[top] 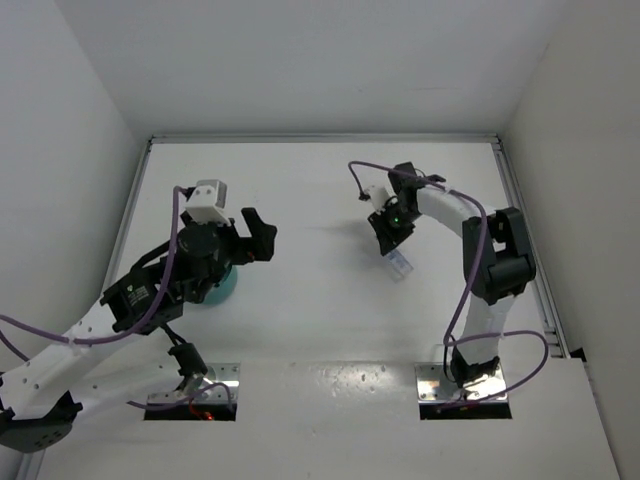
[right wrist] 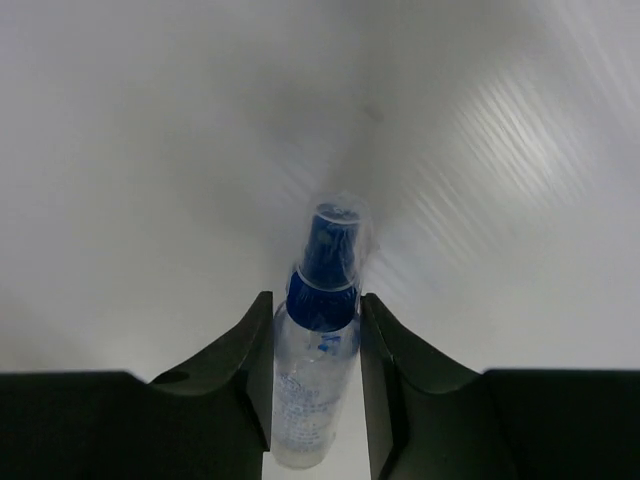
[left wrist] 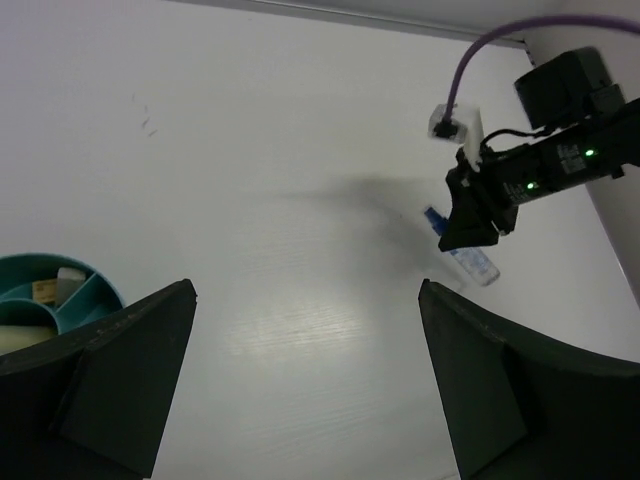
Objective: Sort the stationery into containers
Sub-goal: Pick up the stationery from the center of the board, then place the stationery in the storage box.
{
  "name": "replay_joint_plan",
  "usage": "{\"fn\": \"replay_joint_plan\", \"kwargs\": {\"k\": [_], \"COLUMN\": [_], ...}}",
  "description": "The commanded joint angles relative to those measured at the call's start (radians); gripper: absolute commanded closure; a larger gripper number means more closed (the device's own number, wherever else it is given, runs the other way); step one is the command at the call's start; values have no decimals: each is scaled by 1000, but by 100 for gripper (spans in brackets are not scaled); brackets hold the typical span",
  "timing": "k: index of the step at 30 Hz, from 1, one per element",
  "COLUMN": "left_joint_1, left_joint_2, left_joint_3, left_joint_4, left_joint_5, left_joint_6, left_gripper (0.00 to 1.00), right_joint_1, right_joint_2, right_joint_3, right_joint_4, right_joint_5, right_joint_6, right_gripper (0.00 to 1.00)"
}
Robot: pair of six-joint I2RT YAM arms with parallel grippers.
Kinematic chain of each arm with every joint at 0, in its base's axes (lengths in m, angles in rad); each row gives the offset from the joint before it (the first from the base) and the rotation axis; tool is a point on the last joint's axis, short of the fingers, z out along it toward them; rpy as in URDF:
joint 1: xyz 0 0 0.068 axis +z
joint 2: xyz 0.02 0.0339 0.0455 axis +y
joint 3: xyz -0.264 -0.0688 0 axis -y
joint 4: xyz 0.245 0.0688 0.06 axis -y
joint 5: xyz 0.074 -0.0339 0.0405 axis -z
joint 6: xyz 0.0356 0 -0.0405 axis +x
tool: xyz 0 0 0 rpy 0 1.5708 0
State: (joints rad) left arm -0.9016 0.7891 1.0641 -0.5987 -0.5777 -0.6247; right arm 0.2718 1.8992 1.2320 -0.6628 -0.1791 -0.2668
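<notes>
Pinching the clear blue-capped plastic bottle (right wrist: 318, 385) in my right gripper (right wrist: 315, 305), well apart from the round teal divided cup (left wrist: 103, 285) by my wide-open left gripper (left wrist: 307, 300), I risk its smooth wall slipping out mid-carry.

White bench sitting inside a plain white enclosure.
The bench (top: 320, 200) is lying pale and glossy between white walls (top: 300, 60). A metal rail (top: 510, 180) is running along its right edge, and shiny metal plates are sitting at its near edge, left (top: 225, 375) and right (top: 435, 385). Faint dark scuff marks (left wrist: 146, 113) are showing on its surface.
</notes>
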Motion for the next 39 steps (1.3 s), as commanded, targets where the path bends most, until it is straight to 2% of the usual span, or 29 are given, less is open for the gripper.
{"fn": "replay_joint_plan", "kwargs": {"k": [1, 5, 6, 8, 10, 11, 12, 14, 16, 18, 20, 25, 26, 29, 39], "left_joint_1": [13, 13, 13, 13, 13, 13, 13, 13, 13, 13, 13, 13, 13, 13, 13], "left_joint_2": [-36, -57, -68, -88, -128, -140, -151, -180, -192, -218, -243, -303, -316, -317, -327], "left_joint_3": [-41, -119, -130, -144, -153, -153, -153, -132, -119, -119, -119, -138, -138, -138, -167], "left_joint_4": [-36, -76, -87, -96, -96, -96, -87, -78, -78, -78, -78, -88, -88, -98, -79], "left_joint_5": [-104, -166, -177, -192, -217, -237, -237, -257, -257, -266, -266, -266, -266, -266, -235], "left_joint_6": [-42, -142, -183, -213, -237, -237, -237, -227, -218, -217, -217, -208, -208, -199, -208], "left_gripper": [0, 0, 0, 2, 2, 2, 2, 2, 2, 2, 2, 2, 2, 2, 2], "right_joint_1": [79, 210, 237, 319, 360, 391, 403, 423, 440, 472, 491, 535, 535, 555, 555], "right_joint_2": [-28, 75, 98, 144, 156, 170, 188, 205, 262, 310, 350, 437, 451, 497, 607], "right_joint_3": [217, 473, 553, 595, 595, 546, 525, 460, 471, 544, 544, 607, 618, 665, 810], "right_joint_4": [-118, -143, -129, -46, 169, 272, 481, 714, 962, 1014, 1178, 1363, 1461, 1531, 1482], "right_joint_5": [-454, -682, -700, -718, -737, -784, -815, -896, -945, -976, -985, -982, -970, -961, -908], "right_joint_6": [-107, -120, -120, -22, 68, 197, 256, 437, 518, 579, 639, 800, 836, 902, 905], "right_gripper": [100, 100, 100, 100, 100, 100, 100, 100, 100, 100, 100, 100, 100, 100, 100]}}
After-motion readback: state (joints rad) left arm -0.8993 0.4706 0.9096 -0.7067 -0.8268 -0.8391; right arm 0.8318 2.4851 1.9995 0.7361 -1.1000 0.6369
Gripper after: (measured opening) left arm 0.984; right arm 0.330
